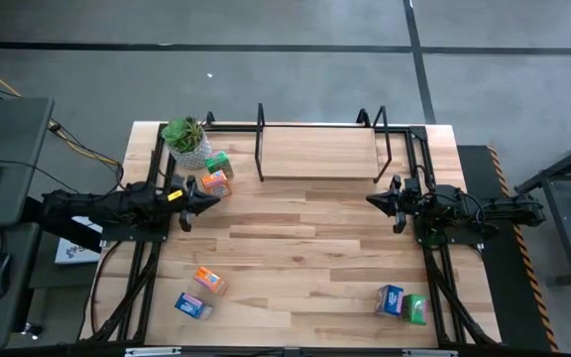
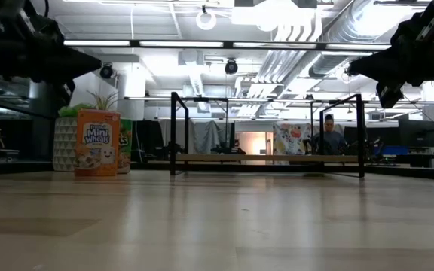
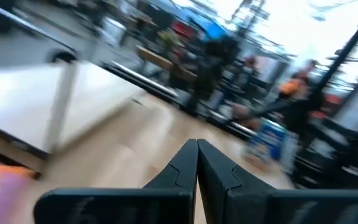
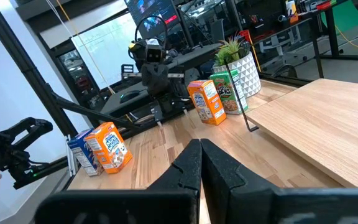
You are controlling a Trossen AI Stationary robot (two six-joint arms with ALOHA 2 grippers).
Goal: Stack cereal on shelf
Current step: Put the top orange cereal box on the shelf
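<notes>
Cereal boxes, six, none yet on the shelf (image 1: 320, 178), whose pale board lies bare in the upper centre of the high view.

- Orange box (image 1: 216, 183) and green box (image 1: 219, 162): upper left, beside the potted plant (image 1: 187, 139). The orange one stands upright, just ahead of the left tool (image 1: 209, 201), nearly touching it. In the low view its front (image 2: 97, 143) reads "Mini Wheats".
- Orange box (image 1: 210, 281) and blue box (image 1: 193, 305): lower left, standing upright, close together.
- Blue box (image 1: 390, 299) and green box (image 1: 415, 308): lower right, side by side, well apart from the right tool (image 1: 375, 201).

Left tool: clenched, fingers pressed together in its wrist view, grasping nothing. Right tool: likewise clenched and empty, hanging near the shelf's right end frame.

Key relation, as a judgement: the left arm is far nearer a box than the right. The upright orange box sits just up-frame of its tip, between it and the shelf's left end, so that pick looks the likeliest. The fingers must part first.

Other print on the boxes cannot be read.
</notes>
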